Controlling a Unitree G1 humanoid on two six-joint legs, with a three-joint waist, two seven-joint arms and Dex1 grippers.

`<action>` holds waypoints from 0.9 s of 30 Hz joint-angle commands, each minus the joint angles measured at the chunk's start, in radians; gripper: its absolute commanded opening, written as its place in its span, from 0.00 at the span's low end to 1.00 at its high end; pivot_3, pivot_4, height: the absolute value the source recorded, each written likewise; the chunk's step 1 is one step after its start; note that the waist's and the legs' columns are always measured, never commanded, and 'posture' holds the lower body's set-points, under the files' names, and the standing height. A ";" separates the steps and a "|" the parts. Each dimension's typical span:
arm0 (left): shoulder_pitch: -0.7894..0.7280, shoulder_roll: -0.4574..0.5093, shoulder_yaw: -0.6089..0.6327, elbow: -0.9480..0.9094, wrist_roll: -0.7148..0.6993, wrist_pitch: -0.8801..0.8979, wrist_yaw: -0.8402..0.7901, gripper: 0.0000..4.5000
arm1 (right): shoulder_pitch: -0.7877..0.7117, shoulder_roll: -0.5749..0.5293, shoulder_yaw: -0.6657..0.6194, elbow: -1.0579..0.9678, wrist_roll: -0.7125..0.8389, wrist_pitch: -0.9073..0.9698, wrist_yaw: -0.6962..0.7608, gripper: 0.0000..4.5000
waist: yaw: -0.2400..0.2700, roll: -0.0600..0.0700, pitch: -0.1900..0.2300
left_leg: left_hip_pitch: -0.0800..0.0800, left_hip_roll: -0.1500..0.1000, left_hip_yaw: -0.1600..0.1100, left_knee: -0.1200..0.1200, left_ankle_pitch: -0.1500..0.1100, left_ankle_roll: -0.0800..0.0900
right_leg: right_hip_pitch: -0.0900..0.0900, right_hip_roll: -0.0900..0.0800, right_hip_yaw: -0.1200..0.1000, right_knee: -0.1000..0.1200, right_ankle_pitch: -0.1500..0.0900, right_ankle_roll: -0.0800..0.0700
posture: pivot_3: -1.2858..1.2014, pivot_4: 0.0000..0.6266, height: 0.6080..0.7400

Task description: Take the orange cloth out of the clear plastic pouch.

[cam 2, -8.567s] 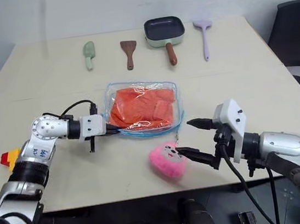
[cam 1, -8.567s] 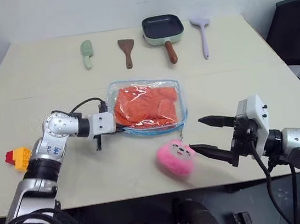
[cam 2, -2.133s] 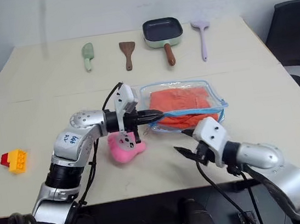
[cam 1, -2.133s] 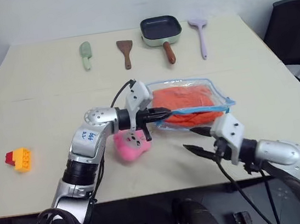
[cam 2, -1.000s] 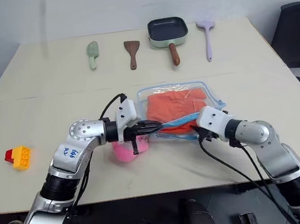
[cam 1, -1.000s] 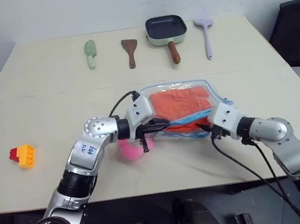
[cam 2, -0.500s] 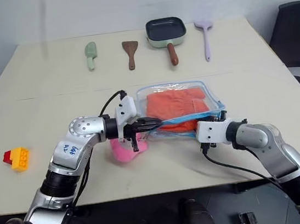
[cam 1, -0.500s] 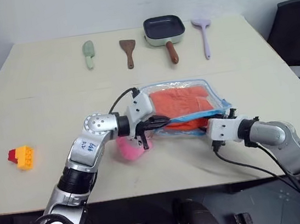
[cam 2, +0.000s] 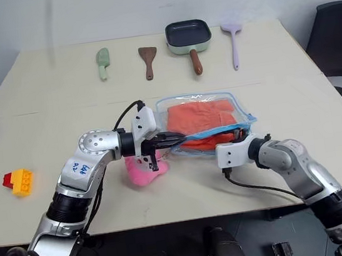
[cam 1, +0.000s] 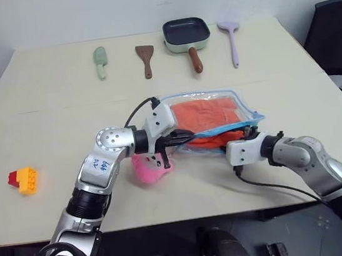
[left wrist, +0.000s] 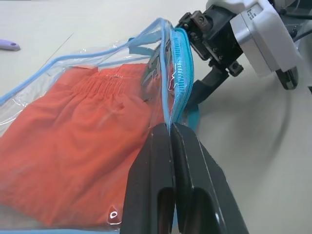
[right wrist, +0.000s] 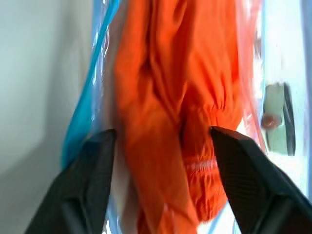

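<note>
Your left gripper (left wrist: pixel 169 141) clamps the clear plastic pouch's (cam 1: pixel 219 110) blue rim; right gripper (right wrist: pixel 161 146) gapes around the orange cloth (right wrist: pixel 161 87), unextracted.

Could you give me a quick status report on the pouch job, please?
Left gripper shut on clear plastic pouch rim. Right gripper open, straddling orange cloth at the mouth. Nothing obstructing.

This looks like a lab or office test room, not a real kitchen. Two plain beige tables (cam 1: pixel 46 138) are pushed together against a bare white wall (cam 1: pixel 80 13), with a black office chair (cam 1: pixel 335 34) off to one side. The kitchen things are toy-like props set in a neat row: a green spatula (cam 1: pixel 100 61), a brown turner (cam 1: pixel 145 59), a small pan (cam 1: pixel 186 35) and a lilac turner (cam 1: pixel 230 39). A toy brick block (cam 1: pixel 23 180) sits apart.
</note>
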 commanded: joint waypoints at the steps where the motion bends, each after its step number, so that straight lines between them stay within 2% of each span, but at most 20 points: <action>1: -0.022 -0.005 0.011 -0.018 -0.010 -0.008 -0.005 0.00 | -0.028 0.028 0.024 0.024 -0.029 -0.020 -0.022 0.67 | -0.001 0.000 0.000 | 0.000 0.000 0.000 0.000 0.000 0.000 | 0.000 0.000 0.000 0.000 0.000 0.000 | 0.52 0.24 1.00; 8: -0.025 -0.013 0.011 -0.019 -0.015 -0.002 -0.004 0.00 | -0.100 0.081 0.079 0.094 -0.098 -0.043 -0.045 0.67 | -0.009 0.000 0.000 | 0.000 0.000 0.000 0.000 0.000 0.000 | 0.000 0.000 0.000 0.000 0.000 0.000 | 0.52 0.24 1.00; 11: -0.029 -0.016 0.013 -0.015 -0.017 0.000 -0.003 0.00 | -0.145 0.113 0.116 0.182 -0.152 -0.052 -0.078 0.67 | -0.017 0.000 0.000 | 0.000 0.000 0.000 0.000 0.000 0.000 | 0.000 0.000 0.000 0.001 0.000 0.000 | 0.52 0.24 1.00; 17: -0.036 -0.023 0.019 -0.004 -0.016 0.002 0.000 0.00 | -0.223 0.187 0.145 0.342 -0.159 -0.050 -0.107 0.67 | -0.024 0.000 0.000 | 0.002 0.000 0.000 0.000 0.001 -0.001 | 0.000 0.000 0.001 0.002 0.000 0.000 | 0.52 0.24 1.00; 21: -0.039 -0.022 0.022 0.007 -0.009 -0.004 0.006 0.00 | -0.245 0.198 0.162 0.398 -0.142 -0.075 -0.075 0.46 | -0.023 0.000 0.000 | 0.002 0.000 0.000 0.000 0.001 -0.001 | 0.001 0.000 0.001 0.002 0.000 -0.001 | 0.52 0.24 1.00; 24: -0.043 -0.019 0.026 0.039 0.014 -0.018 0.029 0.00 | -0.227 0.172 0.151 0.364 -0.114 -0.092 -0.040 0.22 | -0.023 0.000 0.000 | 0.002 0.000 0.000 0.000 0.001 -0.001 | 0.001 -0.001 0.001 0.002 0.000 -0.001 | 0.52 0.24 1.00; 25: -0.046 -0.019 0.027 0.053 0.024 -0.025 0.041 0.00 | -0.212 0.156 0.147 0.339 -0.100 -0.096 -0.015 0.19 | -0.022 0.000 0.000 | 0.002 0.000 -0.001 0.000 0.001 -0.001 | 0.001 -0.001 0.001 0.002 0.000 -0.001 | 0.52 0.24 1.00; 27: -0.049 -0.023 0.034 0.065 0.028 -0.025 0.059 0.00 | -0.179 0.122 0.135 0.278 -0.075 -0.096 0.026 0.03 | -0.016 0.000 0.000 | 0.002 0.000 -0.001 0.000 0.001 -0.001 | 0.001 -0.001 0.001 0.002 0.000 -0.001 | 0.52 0.24 1.00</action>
